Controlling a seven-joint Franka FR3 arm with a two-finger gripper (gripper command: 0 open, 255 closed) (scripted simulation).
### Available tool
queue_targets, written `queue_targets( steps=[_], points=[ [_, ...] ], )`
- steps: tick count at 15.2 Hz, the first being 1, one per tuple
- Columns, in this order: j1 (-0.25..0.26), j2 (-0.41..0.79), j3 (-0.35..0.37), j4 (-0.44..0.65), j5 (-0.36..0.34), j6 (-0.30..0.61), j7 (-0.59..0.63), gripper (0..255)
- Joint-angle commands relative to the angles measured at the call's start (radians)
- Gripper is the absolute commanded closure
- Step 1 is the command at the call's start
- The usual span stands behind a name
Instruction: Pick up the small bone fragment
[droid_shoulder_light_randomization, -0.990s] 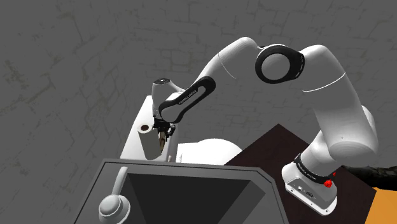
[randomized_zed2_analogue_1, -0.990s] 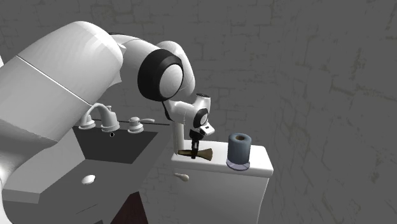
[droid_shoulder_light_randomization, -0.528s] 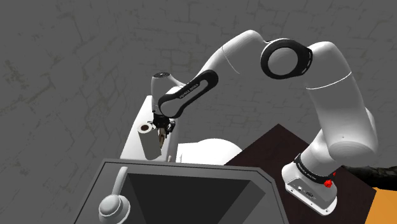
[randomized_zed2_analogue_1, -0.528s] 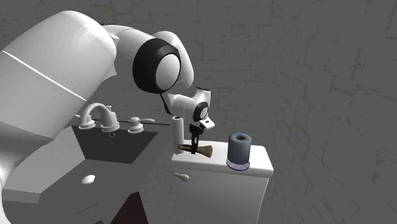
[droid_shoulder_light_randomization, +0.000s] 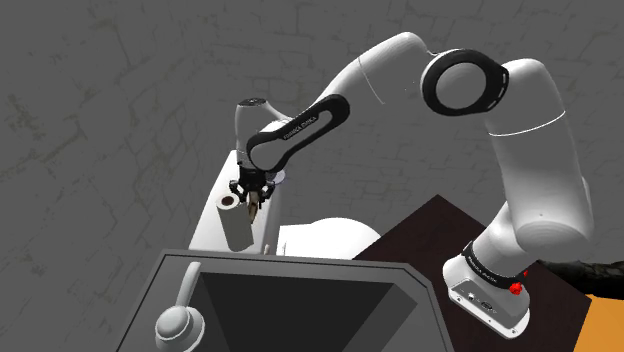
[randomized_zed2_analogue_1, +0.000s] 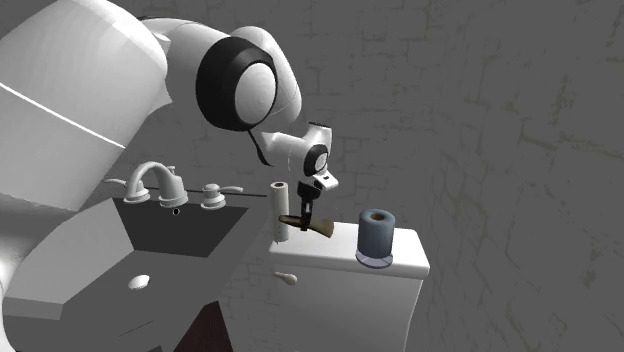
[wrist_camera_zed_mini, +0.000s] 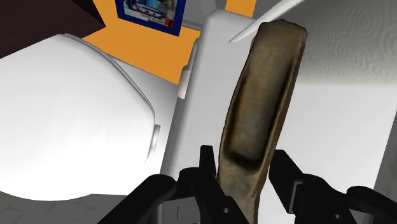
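Now the bone (randomized_zed2_analogue_1: 320, 228) is being clamped in the jaws of the gripper (wrist_camera_zed_mini: 245, 162), just above the tank (randomized_zed2_analogue_1: 400, 262); a steady lift is probably being called for.

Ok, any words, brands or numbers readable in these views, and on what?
Nothing can be read for certain.
On the black forearm cover: pale lettering, too small to read.
On the black band at the arm's base: lettering, too small to read.
On the blue picture by the orange area: print too blurred.
On the bone in the gripper: no marks.
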Motion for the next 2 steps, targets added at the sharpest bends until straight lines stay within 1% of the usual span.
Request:
queue_targets(
  steps=[1, 2],
  points=[
    [-0.002, -0.012, 0.003, -0.003, 0.003, -0.009, 0.000, 255],
    [-0.002, -0.012, 0.003, -0.003, 0.003, -0.009, 0.000, 255]
  ],
)
